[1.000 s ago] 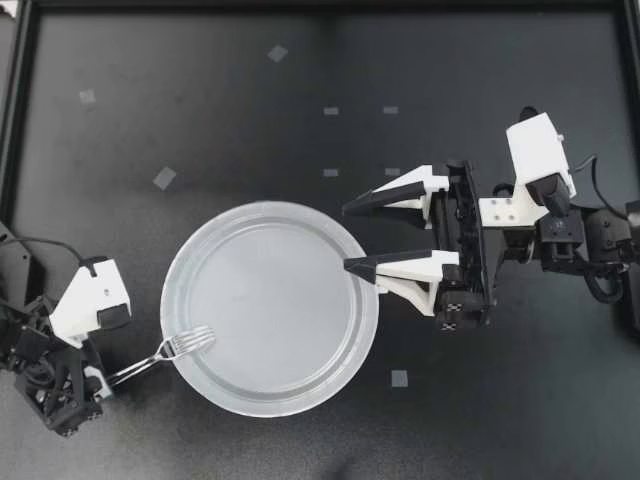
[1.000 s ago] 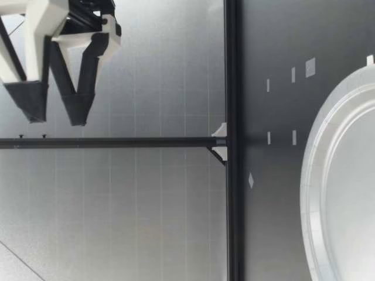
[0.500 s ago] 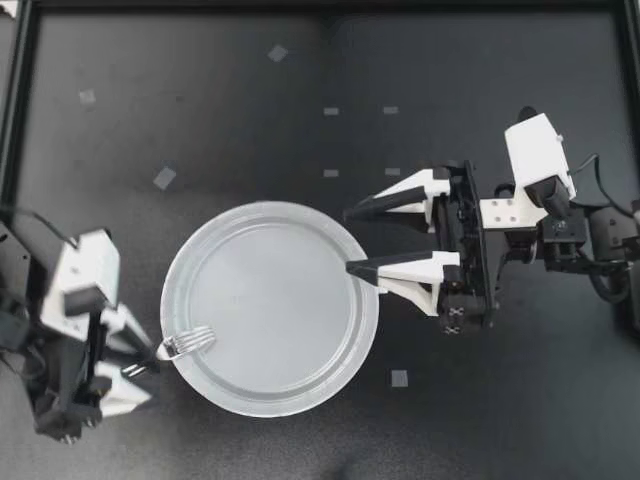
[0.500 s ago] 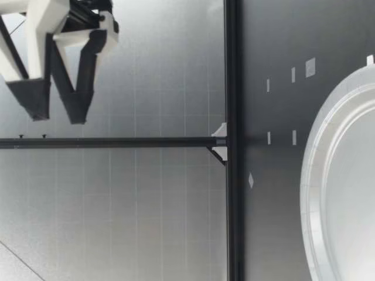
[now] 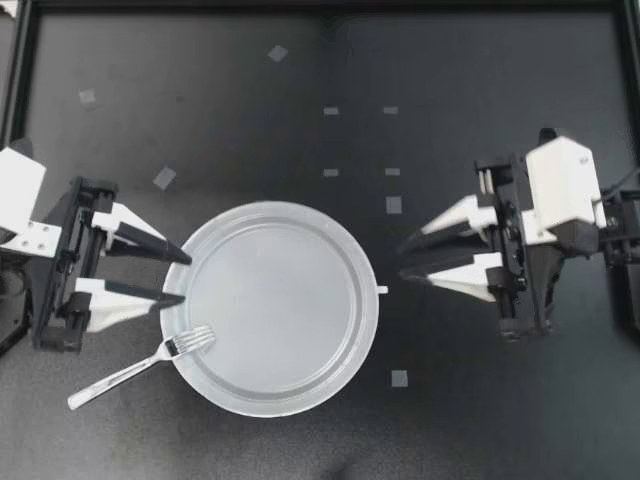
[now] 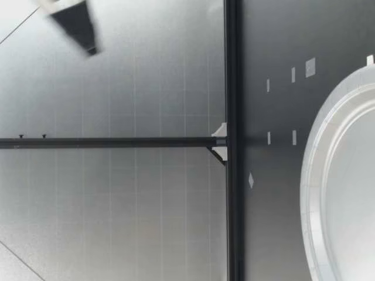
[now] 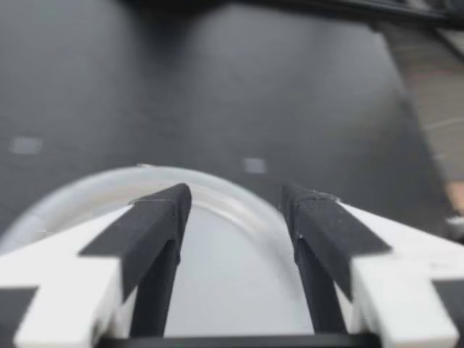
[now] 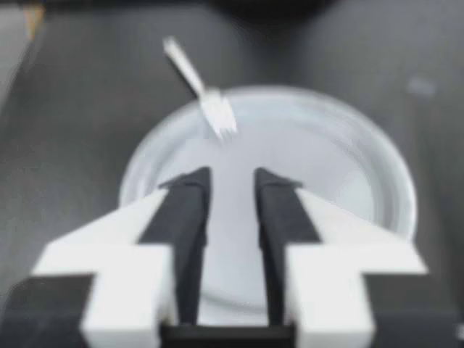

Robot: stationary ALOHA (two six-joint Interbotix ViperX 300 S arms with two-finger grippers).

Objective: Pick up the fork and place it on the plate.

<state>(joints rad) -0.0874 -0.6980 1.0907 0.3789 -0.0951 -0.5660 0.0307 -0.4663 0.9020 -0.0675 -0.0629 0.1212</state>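
My left gripper (image 5: 182, 279) hangs open at the plate's rim and holds nothing. Near it the fork (image 5: 140, 363) lies free, with its tines resting over the rim of the plate (image 5: 280, 300) and its handle still out on the table (image 5: 480, 420). I judge the task only half done, because the whole fork should sit on the plate. The fork is slim, shiny metal. The plate is round and pale with a raised rim; it may be clear plastic, but the views are too soft to be sure. The table is matt black. My right gripper (image 5: 405, 260), across the plate from the fork, is slightly open and empty.
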